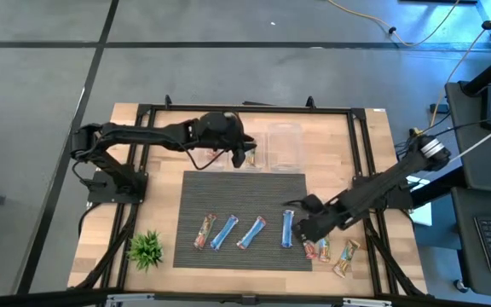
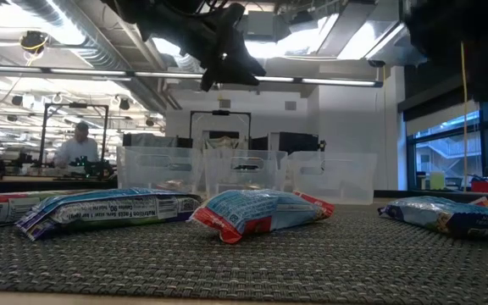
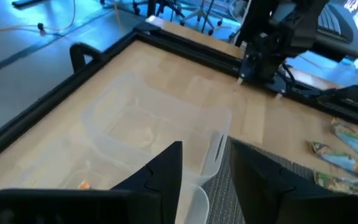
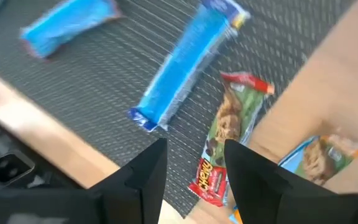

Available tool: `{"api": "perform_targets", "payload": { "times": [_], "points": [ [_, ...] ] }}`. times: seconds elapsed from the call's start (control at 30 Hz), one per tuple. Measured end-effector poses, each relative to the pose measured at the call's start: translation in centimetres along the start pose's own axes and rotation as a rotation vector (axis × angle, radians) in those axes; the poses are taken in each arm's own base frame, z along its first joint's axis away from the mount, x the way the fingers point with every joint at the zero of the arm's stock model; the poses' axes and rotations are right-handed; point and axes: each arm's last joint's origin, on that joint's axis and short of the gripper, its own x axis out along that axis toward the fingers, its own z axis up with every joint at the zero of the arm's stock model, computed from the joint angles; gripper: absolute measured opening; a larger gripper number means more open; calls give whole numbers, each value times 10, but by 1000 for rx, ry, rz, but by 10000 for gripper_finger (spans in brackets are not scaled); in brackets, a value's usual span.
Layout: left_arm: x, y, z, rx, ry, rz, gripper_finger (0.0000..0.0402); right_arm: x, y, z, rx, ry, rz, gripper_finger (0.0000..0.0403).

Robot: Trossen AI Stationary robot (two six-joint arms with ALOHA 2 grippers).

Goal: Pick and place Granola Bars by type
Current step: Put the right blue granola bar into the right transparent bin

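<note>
Several granola bars lie flat on the dark mat (image 1: 245,192): a red-and-multicoloured bar (image 1: 205,232) and three blue ones (image 1: 224,232) (image 1: 251,232) (image 1: 287,228). On the wood past the mat's right near corner lie two more bars (image 1: 316,250) (image 1: 346,256). My right gripper (image 4: 194,165) hovers open over a red-and-green bar (image 4: 229,134), beside a blue bar (image 4: 185,68). My left gripper (image 3: 204,168) is open and holds nothing, raised above the clear bins (image 3: 148,124) beyond the mat's far edge.
Three clear bins (image 2: 159,169) (image 2: 244,174) (image 2: 333,176) stand in a row along the mat's far edge. A small green plant (image 1: 146,248) sits at the near left corner. A black frame (image 1: 245,109) rims the table. A person sits in the room behind.
</note>
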Motion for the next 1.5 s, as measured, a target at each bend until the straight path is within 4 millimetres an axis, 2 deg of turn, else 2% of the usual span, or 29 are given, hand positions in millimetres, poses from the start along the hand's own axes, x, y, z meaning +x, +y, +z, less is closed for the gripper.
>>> {"api": "perform_targets", "payload": {
  "times": [0.17,0.33,0.67,0.9,1.2,1.5],
  "points": [
    [0,-4,-6,6,55,0,123,21,8,-3,51,7,-3,163],
    [0,-4,-12,8,111,9,125,33,13,-1,61,4,10,168],
    [-1,-9,-15,15,132,2,124,63,16,10,95,-36,-40,247],
    [0,-10,-16,17,133,-2,123,80,19,18,125,-44,-31,265],
    [0,-10,-16,17,134,-1,124,94,19,32,175,-56,-61,236],
    [0,-10,-16,48,134,-3,125,94,17,36,188,-59,-69,129]
  ]
}}
